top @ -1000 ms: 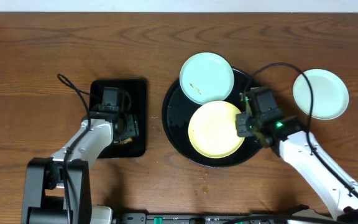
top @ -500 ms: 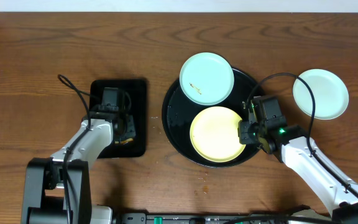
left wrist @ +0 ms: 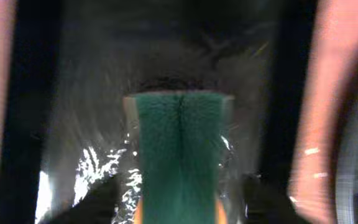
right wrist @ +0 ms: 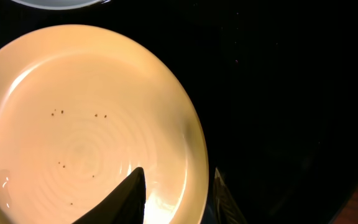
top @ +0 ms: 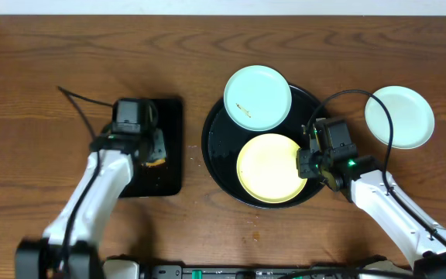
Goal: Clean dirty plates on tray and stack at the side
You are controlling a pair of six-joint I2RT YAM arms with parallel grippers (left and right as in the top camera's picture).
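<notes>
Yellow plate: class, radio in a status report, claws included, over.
Left claw open over green sponge. Right claw open, astride rim of yellow plate. Plate speckled, on round tray. Mint plate close behind, not touching.

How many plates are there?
3: the yellow plate lies on the round tray, one mint plate overlaps the tray's far rim, another mint plate sits on the table, right.

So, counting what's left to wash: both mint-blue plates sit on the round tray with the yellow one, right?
No. Only one mint-blue plate shares the round tray with the yellow plate; the other mint-blue plate lies on the table to its right, per the overhead view.
</notes>
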